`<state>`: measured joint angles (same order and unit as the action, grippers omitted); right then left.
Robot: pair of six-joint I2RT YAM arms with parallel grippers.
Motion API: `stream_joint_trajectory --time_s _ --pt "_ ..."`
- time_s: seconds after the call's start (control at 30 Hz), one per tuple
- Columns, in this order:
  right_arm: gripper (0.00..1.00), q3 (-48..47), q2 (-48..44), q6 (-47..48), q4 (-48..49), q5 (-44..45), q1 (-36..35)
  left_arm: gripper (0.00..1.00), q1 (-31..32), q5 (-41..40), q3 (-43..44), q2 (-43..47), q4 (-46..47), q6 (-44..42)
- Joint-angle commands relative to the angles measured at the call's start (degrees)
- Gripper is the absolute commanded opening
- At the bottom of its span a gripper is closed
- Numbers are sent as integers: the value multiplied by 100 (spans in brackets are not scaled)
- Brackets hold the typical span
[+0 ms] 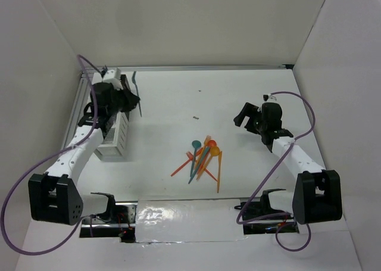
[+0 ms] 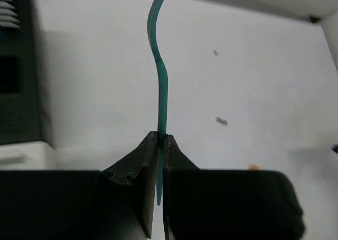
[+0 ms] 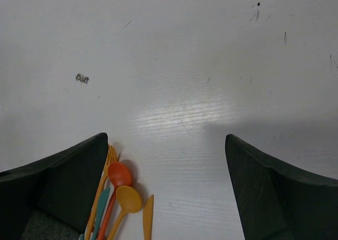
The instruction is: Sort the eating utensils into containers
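A: Left arm, how's it sitting?
B: From my overhead cam it's stretched fwd from its near-left base, elbow bent, wrist up by the far-left corner of the table (image 1: 178,92), over the 2 bins.
A: Tool?
B: The left gripper (image 2: 161,141) is pinched narrow on 1 teal utensil (image 2: 160,87), gripped near 1 end. A short tip pokes back between the fingers, and the long curved rest sticks out ahead. I'm seeing it edge-on, so fork, spoon or knife, can't tell.
A: Bins?
B: The black bin (image 2: 24,103) is at the left of the wrist view, apart from the utensil. The white bin (image 1: 114,139) sits nearer the base, beside the forearm.
A: Right arm?
B: Base near-right, forearm angled up and inward, wrist bent so the right gripper (image 3: 166,140) faces down at the table. Jaws wide, nothing btw them.
A: Other utensils?
B: 1 pile (image 1: 204,158) mid-table, mostly orange w/ red and teal, well apart from the bins. In the right wrist view its spoon bowls lie at the lower left, next to 1 finger (image 3: 63,182). Whether they touch, I can't tell.
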<state>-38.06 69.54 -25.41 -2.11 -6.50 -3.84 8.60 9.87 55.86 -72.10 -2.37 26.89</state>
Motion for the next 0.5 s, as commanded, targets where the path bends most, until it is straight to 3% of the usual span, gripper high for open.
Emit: stream_joint_trajectory --time_s 0.0,0.27,0.47 --pt "97 -316 60 124 272 79 41 9 -1005 120 -4 65 1466 -421" --pt "97 -482 446 54 606 79 50 10 -2160 463 -303 -549 3522 -799" --pt "97 -544 710 27 668 79 58 11 -2319 613 -303 -1227 4631 -1099"
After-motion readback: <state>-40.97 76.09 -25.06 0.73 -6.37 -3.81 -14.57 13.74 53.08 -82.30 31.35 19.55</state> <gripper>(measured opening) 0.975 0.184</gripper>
